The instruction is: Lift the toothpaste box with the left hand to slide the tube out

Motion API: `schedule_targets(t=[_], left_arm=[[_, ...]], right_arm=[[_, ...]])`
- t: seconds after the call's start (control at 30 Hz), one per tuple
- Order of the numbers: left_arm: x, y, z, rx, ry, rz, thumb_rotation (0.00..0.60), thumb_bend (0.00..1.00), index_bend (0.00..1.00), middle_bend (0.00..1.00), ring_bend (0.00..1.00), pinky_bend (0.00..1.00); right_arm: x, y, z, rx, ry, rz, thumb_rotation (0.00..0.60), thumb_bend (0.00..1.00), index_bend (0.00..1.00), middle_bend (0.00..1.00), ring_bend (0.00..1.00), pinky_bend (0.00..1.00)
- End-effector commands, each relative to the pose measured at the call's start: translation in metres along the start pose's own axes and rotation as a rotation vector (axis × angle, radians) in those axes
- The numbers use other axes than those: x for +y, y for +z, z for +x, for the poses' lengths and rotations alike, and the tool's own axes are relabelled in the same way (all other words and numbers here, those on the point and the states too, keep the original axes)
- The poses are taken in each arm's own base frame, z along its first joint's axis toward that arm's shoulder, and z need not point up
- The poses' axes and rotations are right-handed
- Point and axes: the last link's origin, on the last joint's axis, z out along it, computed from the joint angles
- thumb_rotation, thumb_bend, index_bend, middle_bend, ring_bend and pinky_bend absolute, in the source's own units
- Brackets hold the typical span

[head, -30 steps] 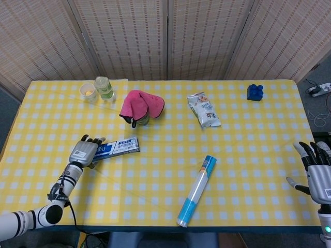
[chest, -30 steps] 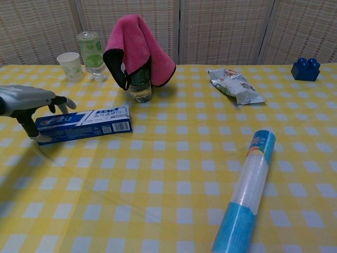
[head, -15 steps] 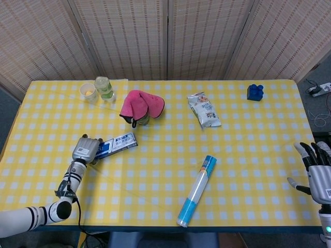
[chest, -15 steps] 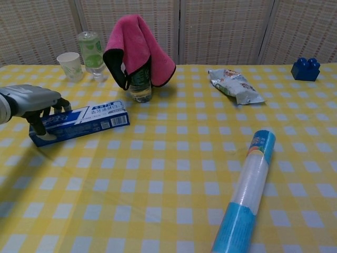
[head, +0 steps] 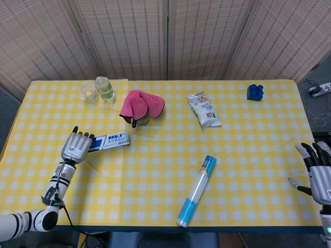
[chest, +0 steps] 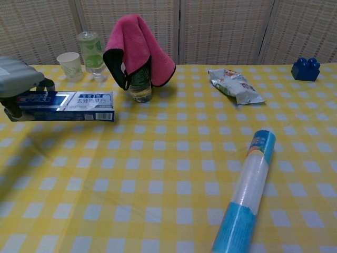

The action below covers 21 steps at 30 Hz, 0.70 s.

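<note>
The blue and white toothpaste box (head: pixel 110 141) (chest: pixel 68 106) hangs above the yellow checked tablecloth at the left, nearly level. My left hand (head: pixel 75 146) (chest: pixel 18 79) grips its left end, fingers over the top of the box. No tube shows outside the box. My right hand (head: pixel 319 170) sits at the table's right edge with fingers spread and nothing in it; the chest view does not show it.
A pink cloth (head: pixel 140 105) (chest: pixel 137 47) drapes over a bottle behind the box. A paper cup (head: pixel 88 91) and a green bottle (head: pixel 104 88) stand at the far left. A snack bag (head: pixel 204 110), a blue block (head: pixel 254 92) and a blue-ended roll (head: pixel 197 190) lie to the right.
My left hand closed on the box's left end and raised it off the cloth. The box went from tilted to nearly level. The right hand stayed put.
</note>
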Motion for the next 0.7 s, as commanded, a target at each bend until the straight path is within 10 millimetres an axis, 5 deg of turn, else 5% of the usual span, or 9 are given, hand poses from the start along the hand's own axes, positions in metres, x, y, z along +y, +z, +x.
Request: schedule_targets(t=[0.03,0.27,0.7], left_arm=[[-0.012,-0.019,0.015,0.082,0.078,-0.016,0.600,0.28,0.40,0.50,0.48,0.18],[-0.016,-0.044,0.046,0.243,0.201,-0.062,0.600,0.28,0.40,0.50,0.48,0.18],[0.011,-0.065,0.077,0.273,0.468,-0.023,0.600,0.28,0.39,0.50,0.48,0.18]], right_arm=[[-0.002,0.001,0.001,0.003,0.000,0.006,0.600,0.04,0.13,0.13,0.04,0.10],[-0.008,0.003,0.005,0.016,-0.003,0.031,0.600,0.04,0.13,0.13,0.04,0.10],[-0.005,-0.002,0.005,0.022,0.006,0.026,0.600,0.04,0.13,0.13,0.04,0.10]])
